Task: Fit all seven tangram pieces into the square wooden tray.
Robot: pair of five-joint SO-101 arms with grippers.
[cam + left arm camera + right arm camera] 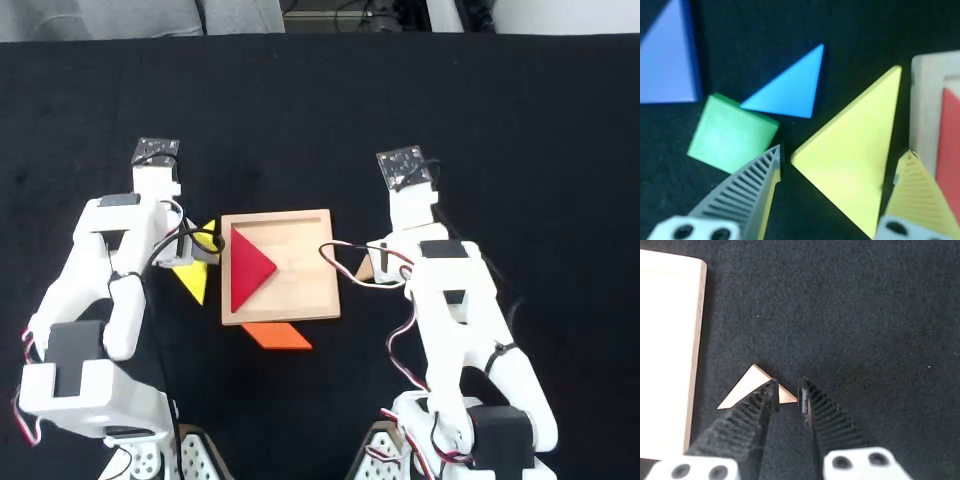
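Note:
The square wooden tray [300,290] lies mid-table with a red triangle [248,268] in its left half. My left gripper [841,151] is open, and its fingers stand either side of a large yellow triangle [855,165] just left of the tray's wall [925,110]. Beyond it lie a green square [730,132], a blue triangle [787,87] and a pale purple triangle [667,60]. My right gripper [786,385] is low over the cloth, narrowly open, with one corner of a small tan triangle [751,385] between its tips. An orange parallelogram [277,336] lies in front of the tray.
Black cloth covers the table. The tray's right wall [695,340] is a short way from the tan triangle. Both arm bases [430,440] stand at the near edge. Bare cloth stretches behind the tray and to the far right.

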